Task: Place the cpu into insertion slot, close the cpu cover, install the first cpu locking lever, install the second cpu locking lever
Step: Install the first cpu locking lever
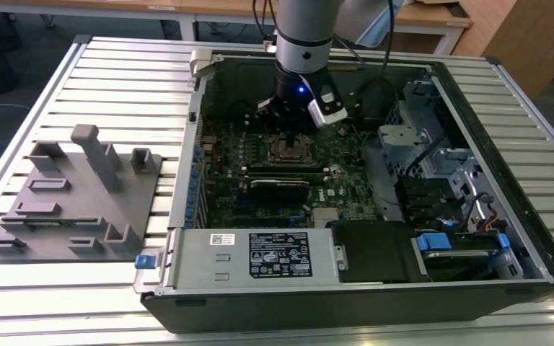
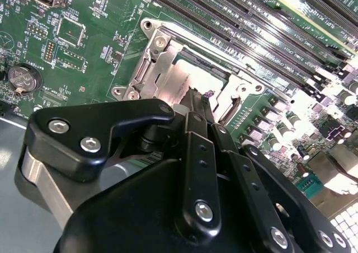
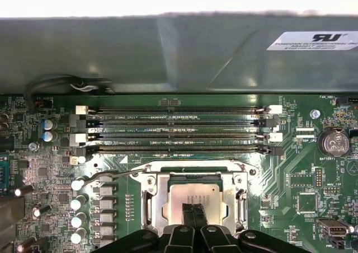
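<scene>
Hanging over cpu [image 3: 197, 196], pincer [image 3: 194, 214] clear of cover [image 3: 154, 201].

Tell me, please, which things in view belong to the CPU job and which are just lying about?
Job in hand:
cpu, silver top showing
cpu cover, framing it
gripper, over the cpu

Lying about:
memory slots
coin battery
grey labelled box
grey fixture block

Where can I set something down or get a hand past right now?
Free: table slats between the grey fixture and the far edge, and between it and the near edge. Crowded: inside the case, where the pincer sits over the cpu beside the memory slots.
</scene>
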Tool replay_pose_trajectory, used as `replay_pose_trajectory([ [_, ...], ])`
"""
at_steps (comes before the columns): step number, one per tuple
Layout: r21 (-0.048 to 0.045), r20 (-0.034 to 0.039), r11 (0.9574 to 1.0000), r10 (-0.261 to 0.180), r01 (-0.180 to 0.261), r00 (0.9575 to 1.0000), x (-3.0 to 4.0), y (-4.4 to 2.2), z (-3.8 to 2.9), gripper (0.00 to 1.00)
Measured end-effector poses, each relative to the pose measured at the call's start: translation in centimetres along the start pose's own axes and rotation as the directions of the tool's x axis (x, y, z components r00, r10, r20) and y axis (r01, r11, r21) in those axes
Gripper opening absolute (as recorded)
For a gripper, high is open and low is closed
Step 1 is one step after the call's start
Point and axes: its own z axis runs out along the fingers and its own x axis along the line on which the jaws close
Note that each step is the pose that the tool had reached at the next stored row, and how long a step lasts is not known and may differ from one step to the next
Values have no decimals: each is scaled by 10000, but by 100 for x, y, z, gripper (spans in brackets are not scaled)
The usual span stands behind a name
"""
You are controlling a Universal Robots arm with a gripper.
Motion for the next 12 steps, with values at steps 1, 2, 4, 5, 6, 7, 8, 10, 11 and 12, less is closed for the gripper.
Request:
replay_pose_trajectory([
  [1, -1, 1, 10000, 0, 0, 10000, 0, 0, -3, 10],
  [2, -1, 1, 10000, 0, 0, 10000, 0, 0, -6, 10],
  [4, -3, 2, 10000, 0, 0, 10000, 0, 0, -6, 10],
  [5, -4, 2, 10000, 0, 0, 10000, 0, 0, -6, 10],
  [6, -2, 1, 10000, 0, 0, 10000, 0, 0, -8, 10],
  [7, -2, 1, 10000, 0, 0, 10000, 0, 0, -8, 10],
  [8, -2, 1, 10000, 0, 0, 10000, 0, 0, -8, 10],
  [10, 3, -2, 10000, 0, 0, 10000, 0, 0, -14, 10],
  [11, 2, -1, 10000, 0, 0, 10000, 0, 0, -17, 10],
  [12, -1, 0, 10000, 0, 0, 10000, 0, 0, -19, 10],
])
